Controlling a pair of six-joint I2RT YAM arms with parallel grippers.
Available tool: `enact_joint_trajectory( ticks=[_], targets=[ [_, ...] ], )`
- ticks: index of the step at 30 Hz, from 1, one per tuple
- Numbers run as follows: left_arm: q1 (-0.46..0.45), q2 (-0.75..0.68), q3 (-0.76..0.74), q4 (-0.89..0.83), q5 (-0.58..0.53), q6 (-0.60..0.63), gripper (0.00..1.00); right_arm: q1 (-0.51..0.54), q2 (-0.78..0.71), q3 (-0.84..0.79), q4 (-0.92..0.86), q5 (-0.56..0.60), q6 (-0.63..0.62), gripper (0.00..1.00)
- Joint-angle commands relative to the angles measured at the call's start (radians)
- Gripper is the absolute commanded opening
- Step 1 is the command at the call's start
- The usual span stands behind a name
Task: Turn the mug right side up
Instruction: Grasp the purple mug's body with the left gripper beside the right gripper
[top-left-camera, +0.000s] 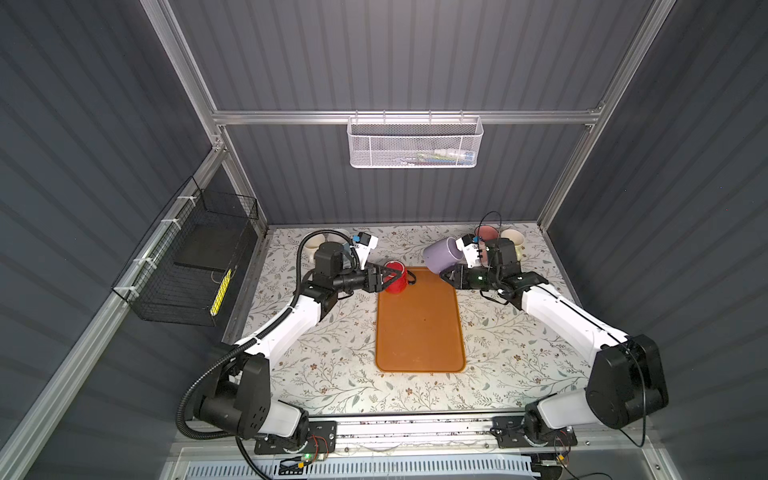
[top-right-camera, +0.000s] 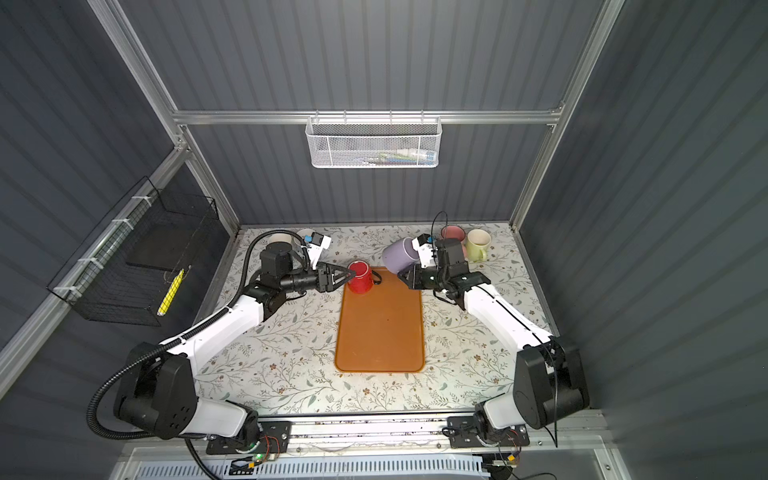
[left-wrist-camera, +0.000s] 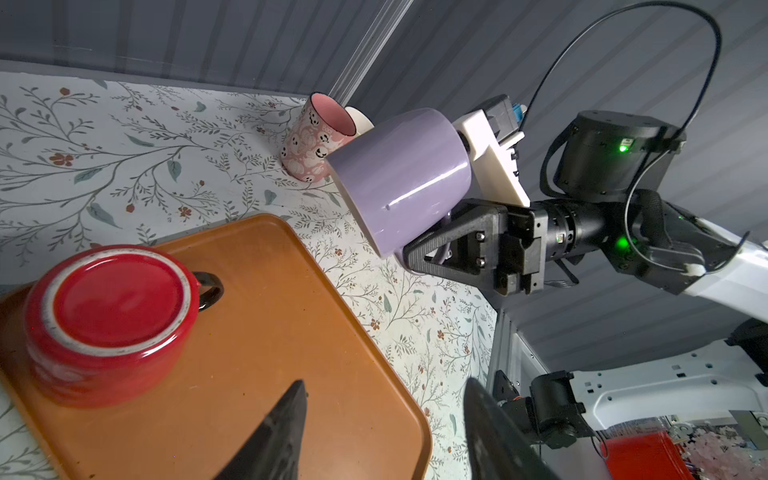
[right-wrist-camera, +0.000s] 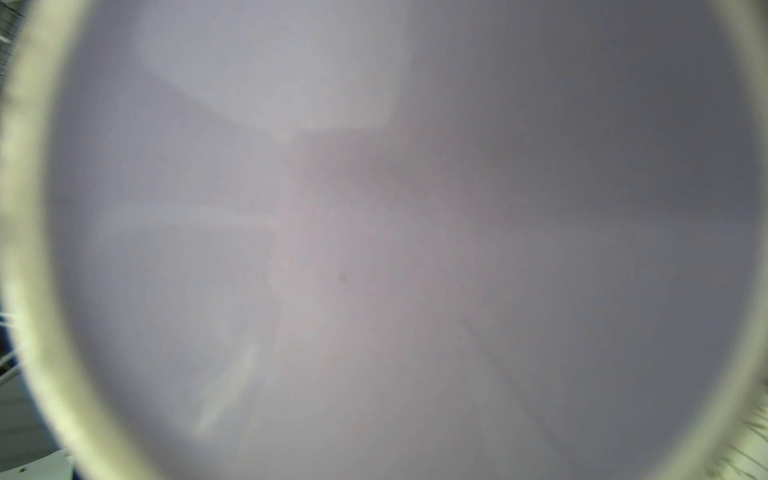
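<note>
The purple mug (top-left-camera: 441, 253) is held in the air beyond the far right corner of the orange tray (top-left-camera: 419, 332), clear of the flowered tabletop (top-left-camera: 332, 374). It is gripped from below by the right gripper (left-wrist-camera: 415, 253), whose jaws are closed on what appears to be the mug's handle. The mug's long axis is tipped well off vertical, lying closer to level. Its base is turned toward the right arm's wrist camera, and in the right wrist view the blurred lilac base (right-wrist-camera: 374, 249) with its pale ring fills nearly the whole frame. The mouth is pointed away from that arm, slanting down toward the left; the opening itself is not seen in any view.

A red mug (left-wrist-camera: 112, 316) is stood upside down on the far left corner of the tray, base up, with its black handle (left-wrist-camera: 210, 289) turned toward the right arm. The left gripper (left-wrist-camera: 386, 432) is held well above it with its fingers (left-wrist-camera: 282, 432) spread apart and nothing between them. In both top views the fingertips seem to be right at the red mug's side, but they are clear of it.

A pink patterned mug (left-wrist-camera: 316, 137) is stood upright near the far right corner.
</note>
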Motion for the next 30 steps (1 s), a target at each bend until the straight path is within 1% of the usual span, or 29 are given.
enact_joint_trajectory(
  ticks=[1,10,16,20,24,30],
  targets=[
    [-0.007,0.013,0.018,0.084,0.042,-0.041,0.6,-0.005,-0.043,0.009,0.121,-0.086,0.008,0.0],
    [-0.023,0.058,0.018,0.232,0.052,-0.104,0.6,-0.006,-0.059,-0.013,0.204,-0.184,0.056,0.0],
    [-0.047,0.114,0.014,0.449,0.077,-0.245,0.61,-0.006,-0.057,-0.028,0.251,-0.22,0.079,0.0],
    [-0.091,0.151,0.06,0.485,0.067,-0.247,0.61,-0.006,-0.058,-0.033,0.287,-0.248,0.095,0.0],
    [-0.113,0.211,0.083,0.57,0.074,-0.305,0.61,-0.004,-0.065,-0.035,0.283,-0.267,0.085,0.0],
    [-0.136,0.243,0.113,0.587,0.069,-0.313,0.61,-0.004,-0.082,-0.062,0.289,-0.287,0.082,0.0]
  ],
)
